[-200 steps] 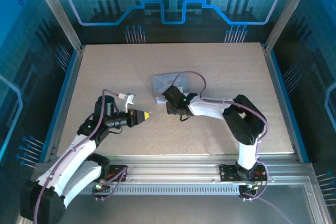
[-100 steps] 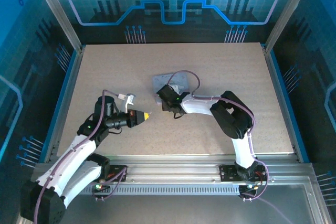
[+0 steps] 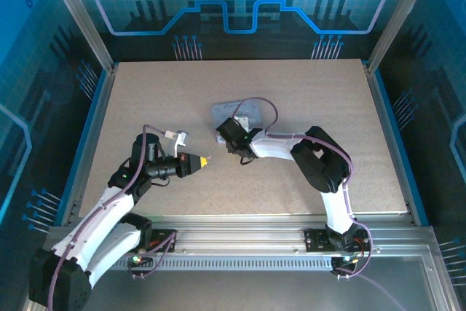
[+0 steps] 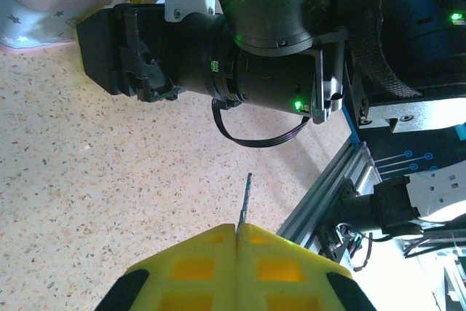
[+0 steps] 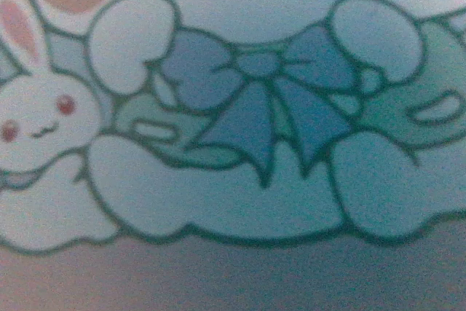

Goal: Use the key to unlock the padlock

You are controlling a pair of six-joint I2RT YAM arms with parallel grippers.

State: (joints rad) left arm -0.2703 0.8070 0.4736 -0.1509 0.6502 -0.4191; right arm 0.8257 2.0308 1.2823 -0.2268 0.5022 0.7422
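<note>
We judged the job well short of done. The left gripper point(image 4: 237, 234) was clamped on the key point(image 4: 245, 198), a thin dark sliver standing out past the yellow fingertips point(image 4: 196, 260) at the bottom centre of the left wrist view. It pointed over the bare table point(image 4: 109, 180) and touched nothing. By our reckoning, bringing the key to the padlock, inserting it and turning it were all left to do.

The top view placed the right gripper point(image 3: 226, 135) at the lower left corner of the tin point(image 3: 244, 111), mid-frame, with the key tip just to its lower left, near but apart. A small pale spot point(image 3: 218, 137) there may have been the padlock, but it was too small for us to tell. The right jaws were still partly open and closing.

The right wrist view gave a blurred close look at the tin's print, a rabbit point(image 5: 36, 118) and a blue bow point(image 5: 266, 100), which the top view did not resolve. The left wrist view made the key plain, where the top view gave a speck.
</note>
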